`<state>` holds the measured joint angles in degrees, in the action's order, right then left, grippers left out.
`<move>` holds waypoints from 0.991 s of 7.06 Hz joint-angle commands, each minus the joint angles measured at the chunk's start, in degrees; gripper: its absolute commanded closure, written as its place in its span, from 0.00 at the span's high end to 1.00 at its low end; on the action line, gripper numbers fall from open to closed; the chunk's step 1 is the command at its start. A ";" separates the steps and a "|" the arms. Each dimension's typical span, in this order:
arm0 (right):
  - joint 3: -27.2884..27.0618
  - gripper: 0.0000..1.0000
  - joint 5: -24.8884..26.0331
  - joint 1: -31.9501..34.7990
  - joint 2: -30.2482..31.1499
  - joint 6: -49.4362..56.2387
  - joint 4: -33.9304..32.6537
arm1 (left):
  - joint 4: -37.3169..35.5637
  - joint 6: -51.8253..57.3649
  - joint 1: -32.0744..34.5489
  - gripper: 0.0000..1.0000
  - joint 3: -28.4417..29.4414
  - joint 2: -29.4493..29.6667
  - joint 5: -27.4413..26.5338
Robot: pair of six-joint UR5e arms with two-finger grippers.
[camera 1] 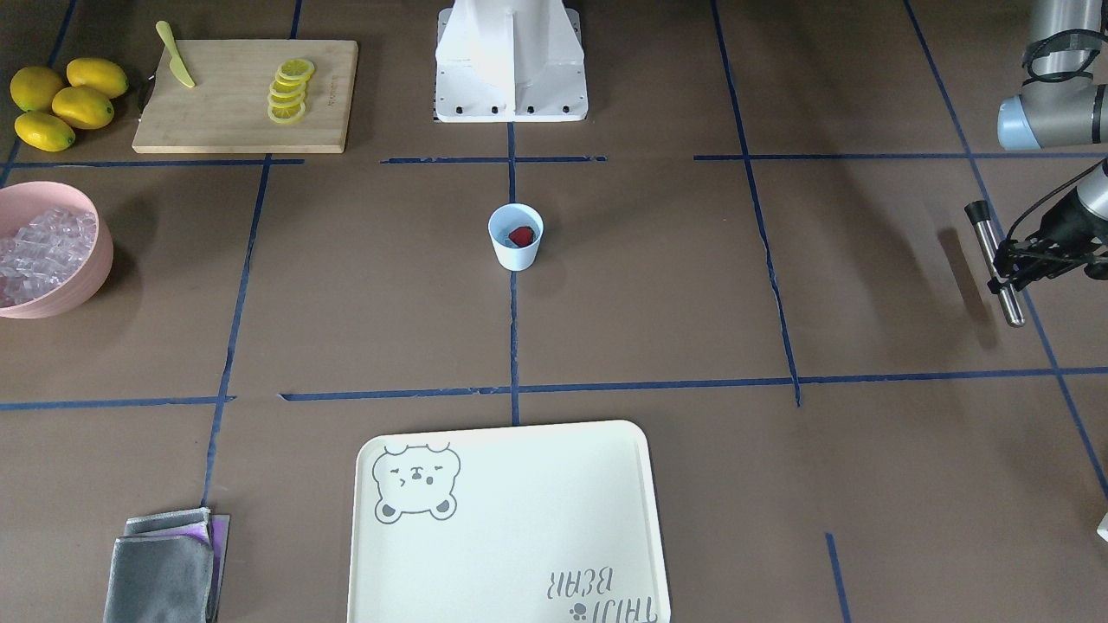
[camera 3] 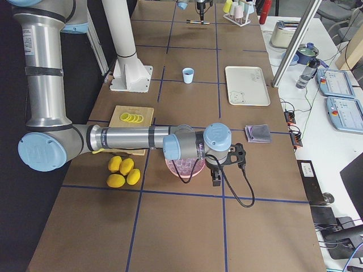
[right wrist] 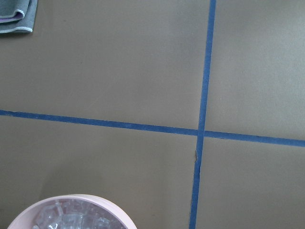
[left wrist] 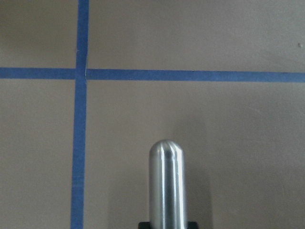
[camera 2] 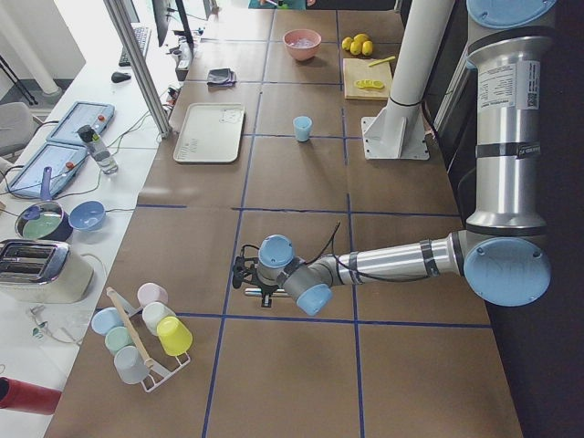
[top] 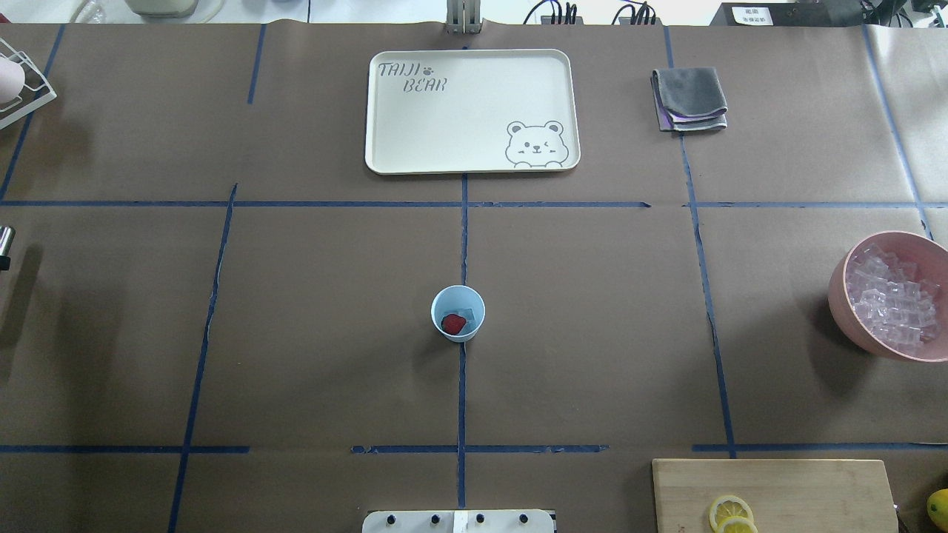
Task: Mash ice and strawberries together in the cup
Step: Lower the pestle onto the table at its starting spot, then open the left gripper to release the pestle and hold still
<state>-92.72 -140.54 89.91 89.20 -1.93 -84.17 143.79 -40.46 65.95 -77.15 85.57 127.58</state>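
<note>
Seen from the front-facing camera, the light-blue cup (camera 1: 515, 247) stood upright at the middle of the table (camera 1: 658, 285), on a blue tape line, with the strawberry (camera 1: 521, 234) inside it. At that view's right edge the left gripper (camera 1: 1004, 266) was clamped round a steel muddler (camera 1: 987, 240). The muddler was black-capped and tilted, and was held above the table well apart from the cup. A pink bowl (camera 1: 82, 281) of ice (camera 1: 43, 247) sat at the left edge. Beyond it lay a cutting board (camera 1: 234, 112) with lemon slices (camera 1: 290, 91) and a yellow knife (camera 1: 176, 67), and beside that four whole lemons (camera 1: 65, 102). A bear-printed tray (camera 1: 519, 536) and a folded grey cloth (camera 1: 160, 575) lay nearest the camera.

Overhead, the berry lay in the cup's bottom with a pale clear cube (top: 466, 314) just beside it. Only the muddler's tip showed, at the left edge.

From the left side, the near arm reached low over the table, far from the cup, and a rack (camera 2: 130, 327) of pastel tumblers stood near it.

From the right side, the near arm hung over the pink bowl. I could not tell whether the right gripper (camera 3: 216, 177) was released or clenched.

The left wrist camera showed the muddler's rounded end above bare paper and tape. The right wrist camera showed the bowl's rim with ice within, and a corner of the cloth
</note>
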 commanded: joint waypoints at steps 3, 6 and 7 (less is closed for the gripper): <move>-0.44 0.99 0.00 0.00 -0.08 0.09 -0.02 | 0.09 1.00 -0.03 0.31 1.22 0.04 -0.40; -0.53 0.99 0.00 0.00 -0.08 0.09 -0.03 | 0.71 1.00 0.06 1.00 1.13 0.03 -0.49; -0.53 0.99 0.09 0.00 -0.08 0.09 -0.03 | 0.71 1.08 0.06 1.00 1.04 -0.05 -0.40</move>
<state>-93.22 -140.51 89.91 89.12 -1.85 -84.20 144.46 -39.44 65.99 -76.04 85.57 127.14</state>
